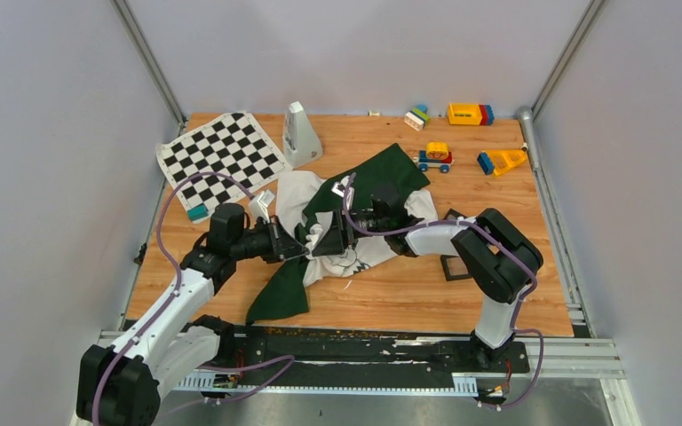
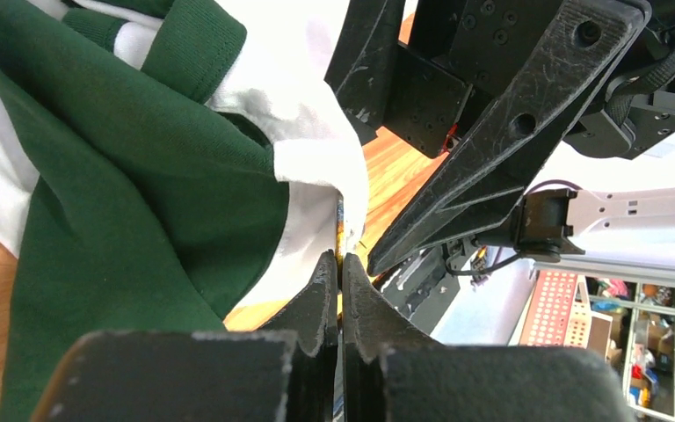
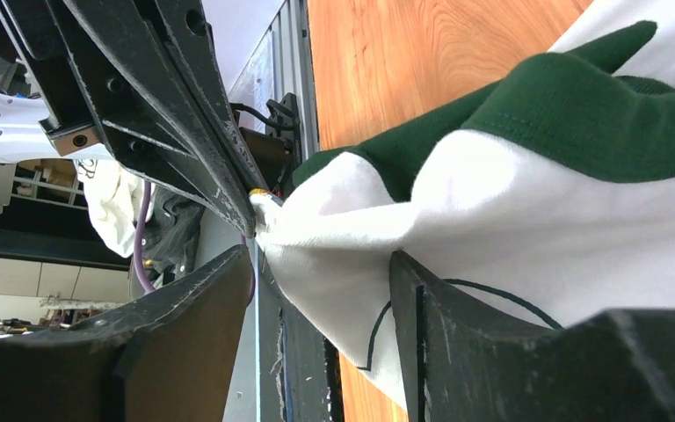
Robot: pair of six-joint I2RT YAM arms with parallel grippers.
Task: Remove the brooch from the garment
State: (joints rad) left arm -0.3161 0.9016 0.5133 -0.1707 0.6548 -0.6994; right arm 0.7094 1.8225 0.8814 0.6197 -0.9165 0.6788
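Observation:
The garment (image 1: 355, 200), a white T-shirt with dark green sleeves, lies crumpled mid-table. My left gripper (image 1: 295, 244) is shut on a white fold of it. In the left wrist view its jaws (image 2: 341, 259) pinch a thin gold sliver, the brooch (image 2: 342, 230), against a white fold (image 2: 316, 132). In the right wrist view the brooch (image 3: 256, 192) is a gold speck at the left gripper's tip, where the white cloth (image 3: 492, 229) is drawn to a point. My right gripper (image 3: 321, 255) is open, one finger (image 3: 413, 299) against the cloth. It faces the left gripper (image 1: 305, 250).
A chequered mat (image 1: 222, 160) and a white wedge-shaped object (image 1: 300, 133) lie at the back left. Toy blocks (image 1: 469, 114), a toy car (image 1: 435, 158) and a yellow-blue toy (image 1: 502, 161) are at the back right. A small black square tray (image 1: 455, 266) sits by the right arm.

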